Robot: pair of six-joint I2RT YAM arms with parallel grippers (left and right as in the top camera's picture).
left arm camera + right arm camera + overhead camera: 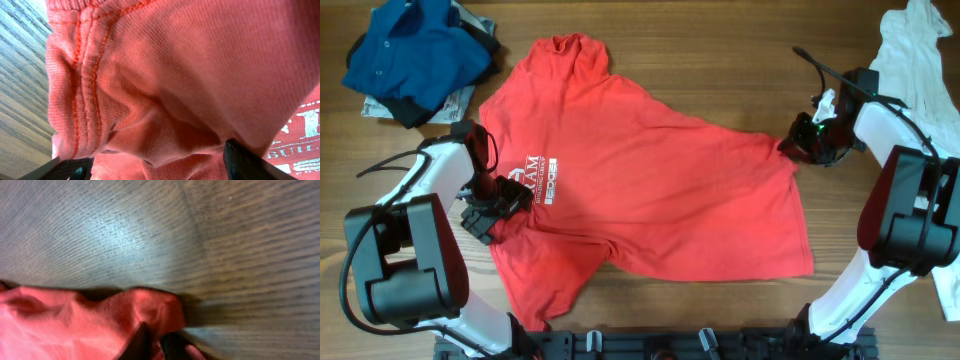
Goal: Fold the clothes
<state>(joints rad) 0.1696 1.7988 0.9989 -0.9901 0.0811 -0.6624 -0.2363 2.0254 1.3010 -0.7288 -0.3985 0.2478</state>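
Near the red T-shirt (650, 170): blue shirt (410, 55), white garment (915, 60); left hand (505, 195) released, right hand (798, 143) clenched on the T-shirt.

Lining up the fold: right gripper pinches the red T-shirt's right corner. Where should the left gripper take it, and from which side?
Probably the double-stitched edge on the red T-shirt's left side, coming in from the left. It is bunched up between the left gripper's open fingers, so closing should catch it.
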